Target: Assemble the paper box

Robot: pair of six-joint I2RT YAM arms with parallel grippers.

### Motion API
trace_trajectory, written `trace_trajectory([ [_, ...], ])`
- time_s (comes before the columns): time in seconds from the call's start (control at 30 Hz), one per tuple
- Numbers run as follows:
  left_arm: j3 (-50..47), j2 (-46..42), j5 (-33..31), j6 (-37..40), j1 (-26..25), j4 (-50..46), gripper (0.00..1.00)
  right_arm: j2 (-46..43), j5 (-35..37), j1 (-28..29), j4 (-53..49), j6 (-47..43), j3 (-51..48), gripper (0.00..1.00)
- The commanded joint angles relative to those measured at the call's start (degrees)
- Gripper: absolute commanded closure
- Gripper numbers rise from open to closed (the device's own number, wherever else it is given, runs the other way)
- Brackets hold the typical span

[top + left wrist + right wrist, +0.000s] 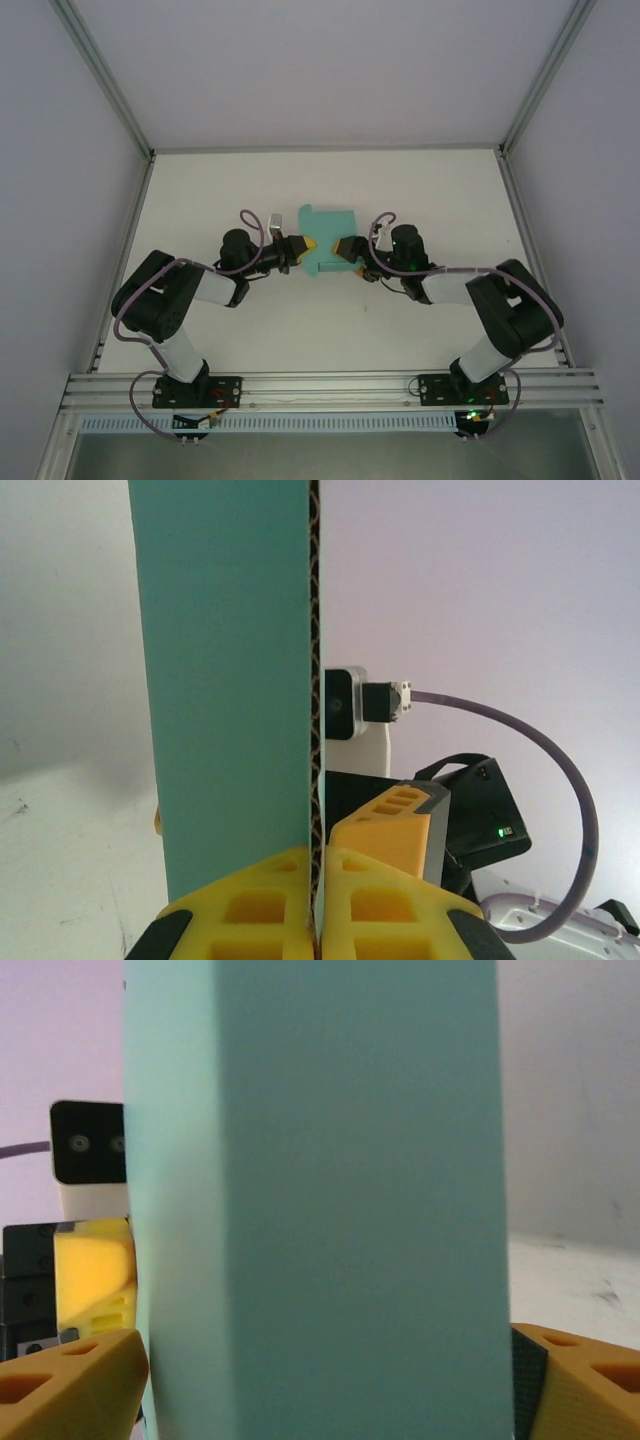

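Near the middle of the white worktop [330, 330], the teal-green paper box [328, 238] sits between the two end effectors, partly folded, with a stepped notch at its far-left corner. Whether it rests on the worktop or is lifted off it cannot be told from above. At the middle of the box's left side, the left end effector [303, 246] pinches a single wall of card. In the left wrist view its yellow fingers [262, 908] are pressed together on the thin cut edge, where brown wavy fluting shows, and the teal panel stands upright from them to the top of that view. At the box's near-right corner, the right end effector [347, 247] has its jaws spread wide and closing across the box's width. In the right wrist view the teal body fills the gap, with one orange-yellow finger [65, 1385] at its left side and the other at its right side. Just right of the box in the left wrist view are the right arm's wrist camera [345, 702] and its grey cable [470, 703], with a green light [500, 832] lit on the black housing below.
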Motion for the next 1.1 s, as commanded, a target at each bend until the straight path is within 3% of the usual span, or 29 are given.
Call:
trace_trajectory([
  [0.0,1.0,-1.2,0.4,0.7,-0.3,1.3,1.0,2.0,-3.4,-0.3,15.4,6.0,0.9,0.21],
  [0.13,1.7,-2.6,1.0,4.6,-0.3,-3.8,0.98,0.9,-3.6,-0.3,12.3,6.4,1.8,0.41],
  [0.17,1.9,-4.2,0.7,7.5,-0.3,-7.8,0.93,-0.1,-2.6,-0.3,10.2,6.1,1.7,0.48],
  [0.27,3.6,-13.0,-4.9,20.4,-0.8,-28.2,0.82,-3.3,-0.8,-0.7,4.4,4.8,1.0,0.52],
  [0.3,5.1,-17.0,-8.4,26.1,-1.2,-37.9,0.73,-4.4,-0.3,-0.8,2.1,4.4,1.0,0.53],
  [0.37,10.1,-25.5,-20.4,38.1,-3.6,-59.6,0.35,-6.3,0.1,-1.4,-1.2,4.1,1.1,0.57],
  [0.4,12.0,-28.8,-26.4,42.2,-4.5,-66.8,0.13,-7.3,-0.1,-1.8,-2.2,4.5,1.1,0.59],
  [0.43,13.2,-32.1,-30.9,45.6,-5.0,-71.6,0.0,-8.3,-0.9,-2.1,-3.1,4.6,1.3,0.59],
  [0.57,13.5,-43.1,-43.5,54.6,-5.0,-77.7,0.0,-11.5,-4.2,-4.2,-11.1,9.0,3.8,0.56],
  [0.67,13.6,-47.2,-44.5,67.9,-5.0,-77.3,0.0,-11.4,-11.5,-8.1,-11.4,20.0,5.7,0.59],
  [0.73,14.7,-48.3,-40.9,78.7,-5.0,-79.2,0.0,-10.7,-18.9,-10.0,-12.6,26.1,9.0,0.61],
  [0.87,17.6,-47.5,-17.7,104.7,-5.1,-91.6,0.0,-9.0,-28.0,-11.0,-19.2,32.1,15.3,0.63],
  [0.9,18.8,-46.6,-14.4,110.8,-5.1,-95.3,0.0,-8.7,-29.1,-10.9,-19.8,33.7,16.0,0.63],
  [1.0,19.4,-43.1,-21.6,110.9,-5.0,-86.5,0.0,-7.5,-31.2,-10.9,-18.0,40.0,15.4,0.68],
  [1.07,23.4,-39.2,-24.1,110.8,-5.0,-86.8,0.0,-7.0,-32.9,-10.9,-13.8,44.4,14.0,0.68],
])
